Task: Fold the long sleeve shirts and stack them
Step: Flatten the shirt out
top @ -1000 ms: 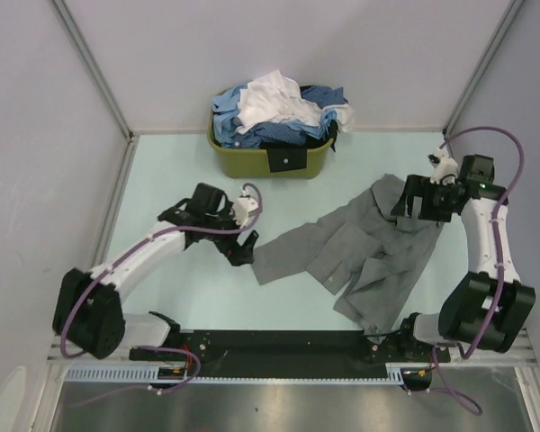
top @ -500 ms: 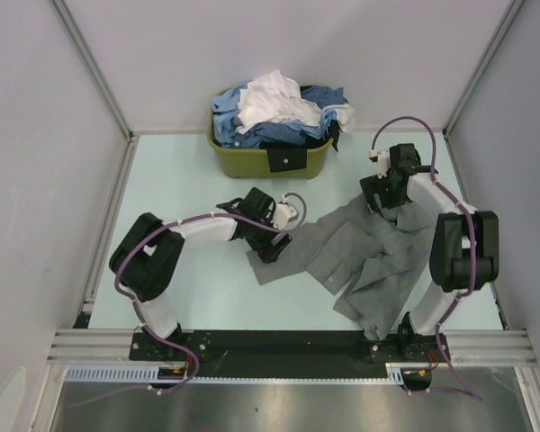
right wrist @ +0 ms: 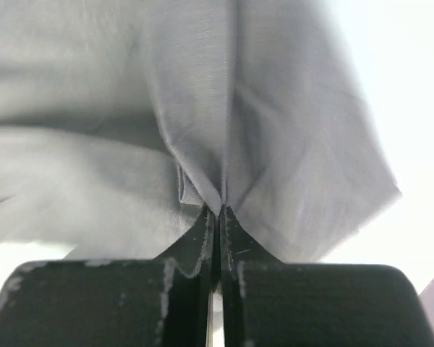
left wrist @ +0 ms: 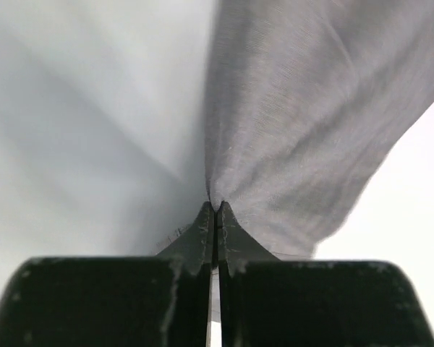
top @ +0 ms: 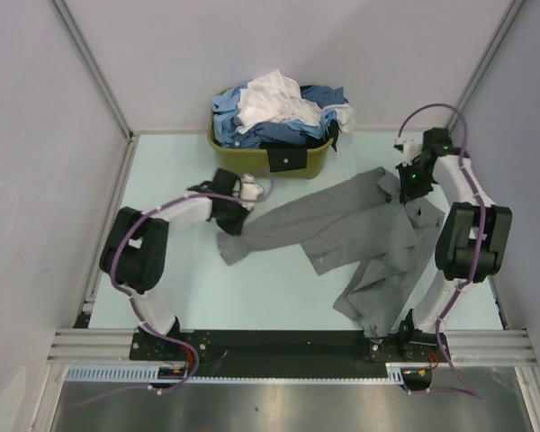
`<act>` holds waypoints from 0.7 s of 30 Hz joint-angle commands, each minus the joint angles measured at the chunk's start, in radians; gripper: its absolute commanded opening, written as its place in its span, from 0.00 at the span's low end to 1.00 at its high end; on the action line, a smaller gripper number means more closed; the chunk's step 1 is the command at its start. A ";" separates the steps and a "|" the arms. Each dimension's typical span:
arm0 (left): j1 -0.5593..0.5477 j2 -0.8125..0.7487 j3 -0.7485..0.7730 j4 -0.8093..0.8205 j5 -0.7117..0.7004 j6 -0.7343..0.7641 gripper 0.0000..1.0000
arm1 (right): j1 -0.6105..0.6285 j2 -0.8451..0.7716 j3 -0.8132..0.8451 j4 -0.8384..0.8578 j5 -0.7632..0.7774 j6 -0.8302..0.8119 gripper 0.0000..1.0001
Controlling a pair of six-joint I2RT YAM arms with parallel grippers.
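Grey shirt (top: 342, 229): plain mid-grey cloth, matte and finely woven, with soft wrinkles and no pattern. It is open but not flat.
Where it lies: on the pale green counter (top: 180, 279), from left of the middle across to the right side. It is in front of the basket and not touching it.
Its shape: one long stretch runs slantwise from lower left to upper right. A second part trails from the right half down towards the near edge and ends in a rumpled point by the right arm's base. The top external view shows folds and overlapping layers in the middle. Collar and buttons are too small to make out.
Left end effector (left wrist: 215, 206): jaws pressed together on a pinch of the grey shirt's left end. The cloth rises from the tips in a gathered ridge.
Right end effector (right wrist: 218, 210): jaws likewise closed, nipping a fold of the grey shirt at its far right corner. The fabric fans out on both sides of the tips.
Heap of shirts (top: 274, 112): white, blue and dark blue garments, crumpled together and spilling over the rim.
Basket (top: 252, 162): olive green, at the far middle of the counter, holding the heap.
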 commanded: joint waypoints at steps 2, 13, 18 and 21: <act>0.233 -0.215 0.079 -0.180 0.097 0.090 0.00 | -0.024 -0.199 0.241 -0.402 -0.475 -0.158 0.00; 0.368 -0.496 0.182 -0.226 0.140 0.115 0.00 | -0.194 -0.187 0.308 -0.573 -0.570 -0.327 0.01; 0.496 -0.594 0.246 -0.189 0.247 0.038 0.00 | -0.262 -0.118 0.262 -0.538 -0.506 -0.404 0.11; 0.474 -0.636 0.315 -0.192 0.434 0.012 0.00 | -0.257 -0.110 0.199 -0.480 -0.436 -0.454 0.58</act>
